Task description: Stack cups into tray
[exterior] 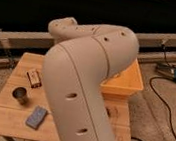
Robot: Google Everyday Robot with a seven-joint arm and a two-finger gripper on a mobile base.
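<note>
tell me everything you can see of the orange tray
The tray is a big orange-yellow rectangular bin that looks like plastic, with raised sloping walls. It sits upright on the right rear part of the wooden table. The arm hides its left side and most of its inside, so its contents cannot be told. Only the right wall, right corners and part of the front wall show. The gripper is out of view.

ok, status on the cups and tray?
Tool out of sight behind the big cream arm. Dark grey metal tumbler upright on wooden table, untouched. Orange plastic tray half hidden by arm.
</note>
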